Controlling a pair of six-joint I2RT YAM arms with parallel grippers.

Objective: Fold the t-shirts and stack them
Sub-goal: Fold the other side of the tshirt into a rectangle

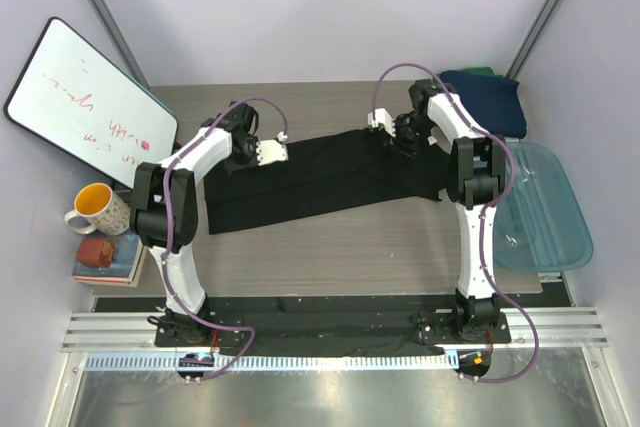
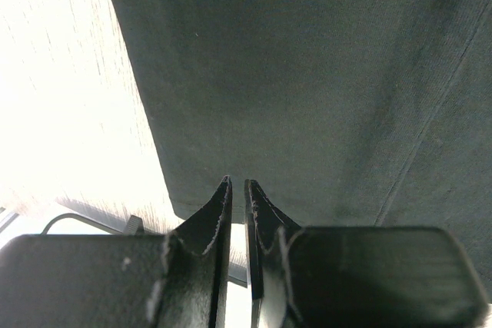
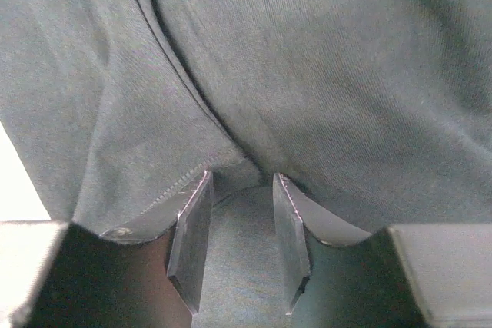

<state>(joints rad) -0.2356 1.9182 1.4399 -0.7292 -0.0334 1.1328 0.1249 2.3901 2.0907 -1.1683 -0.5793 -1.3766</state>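
Black t-shirt (image 1: 320,179), spread on counter (image 1: 350,247). Left claw (image 2: 237,181) narrow at hem, hold unclear; right claw (image 3: 242,176) parted, empty. Risk: one-sided pull may skew fold.

- Left gripper (image 2: 237,183) is seen pinched shut on the black t-shirt (image 2: 307,74), arm stretched forward.
- Right gripper (image 3: 240,182) is pictured open, jaws parted.
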